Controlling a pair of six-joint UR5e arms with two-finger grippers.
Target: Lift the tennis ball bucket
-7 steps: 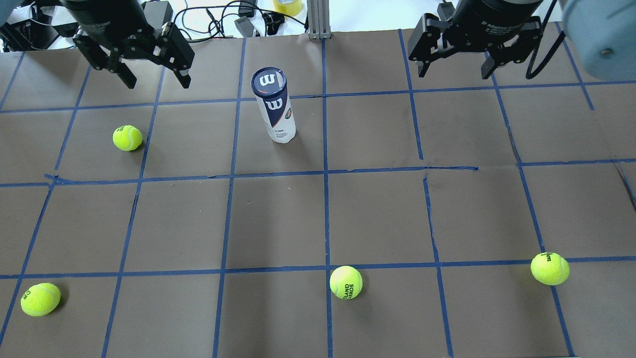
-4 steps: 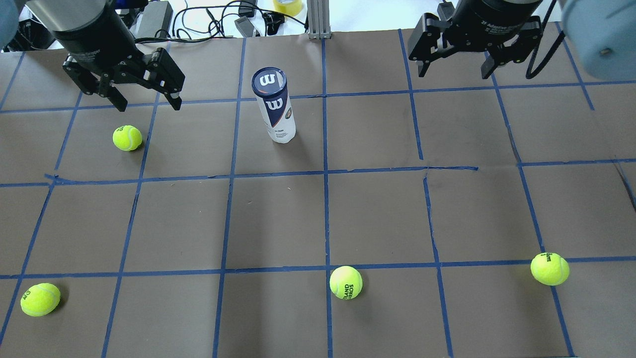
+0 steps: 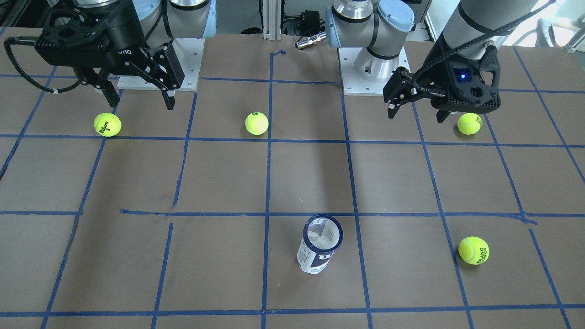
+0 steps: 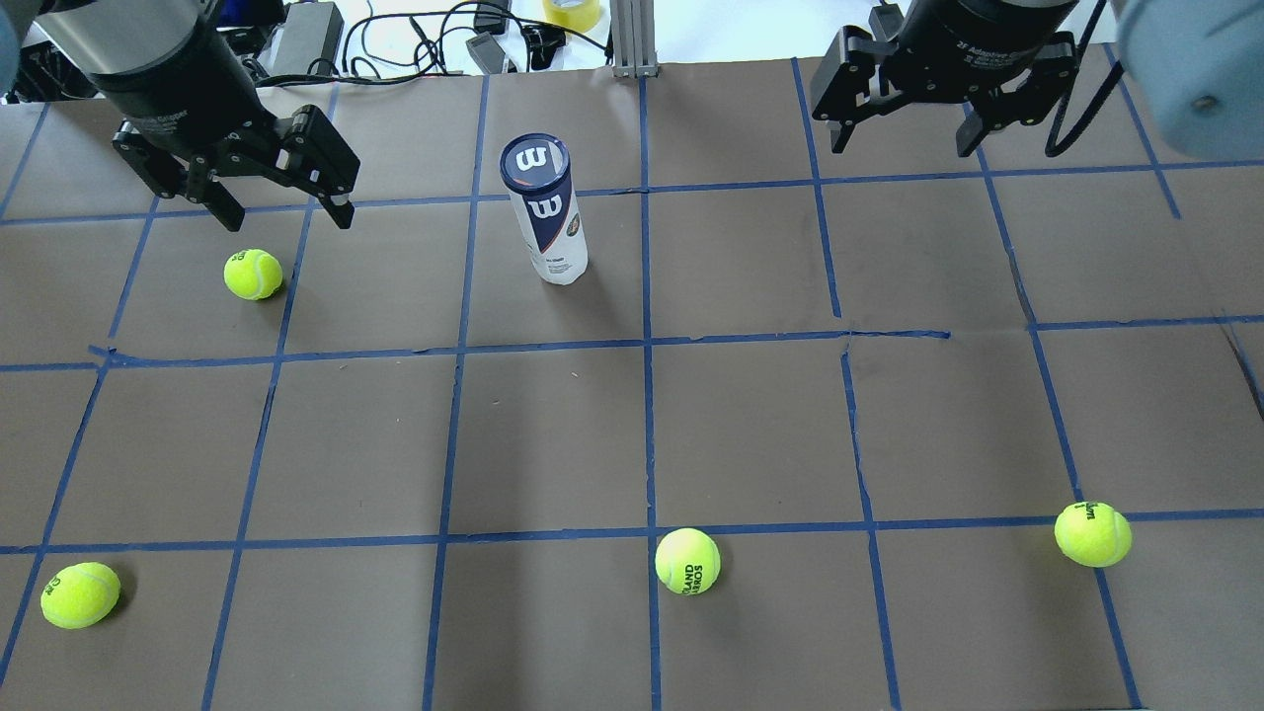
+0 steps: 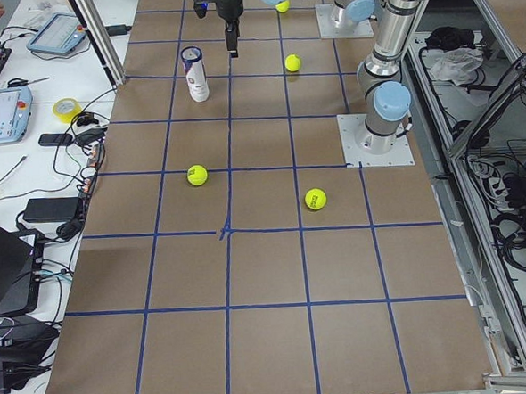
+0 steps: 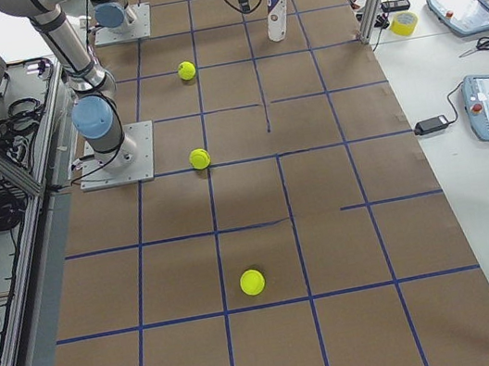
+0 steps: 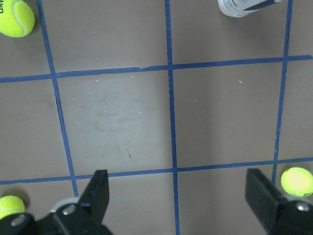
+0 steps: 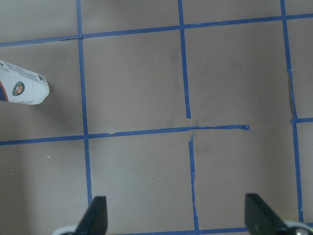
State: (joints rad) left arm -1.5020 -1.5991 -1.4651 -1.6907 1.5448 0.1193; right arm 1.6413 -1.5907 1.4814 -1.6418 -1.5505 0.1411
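Note:
The tennis ball bucket (image 4: 548, 212) is a slim clear can with a white and navy "W" label and a dark blue rim. It stands upright at the far middle of the table, and also shows in the front view (image 3: 320, 246). My left gripper (image 4: 286, 219) is open and empty, high over the table to the bucket's left. In the left wrist view the bucket's base (image 7: 244, 6) is at the top right, far from the fingers (image 7: 95, 196). My right gripper (image 4: 901, 148) is open and empty, high to the bucket's right. The bucket's base shows at the right wrist view's left edge (image 8: 22, 88).
Several yellow-green tennis balls lie loose on the brown table: one to the bucket's left (image 4: 253, 274), one at the near left (image 4: 80, 594), one at the near middle (image 4: 687, 561), one at the near right (image 4: 1092, 533). Cables and devices lie beyond the far edge (image 4: 415, 39).
My left gripper has moved down and left in the overhead view, still open. The right gripper and the bucket have not moved.

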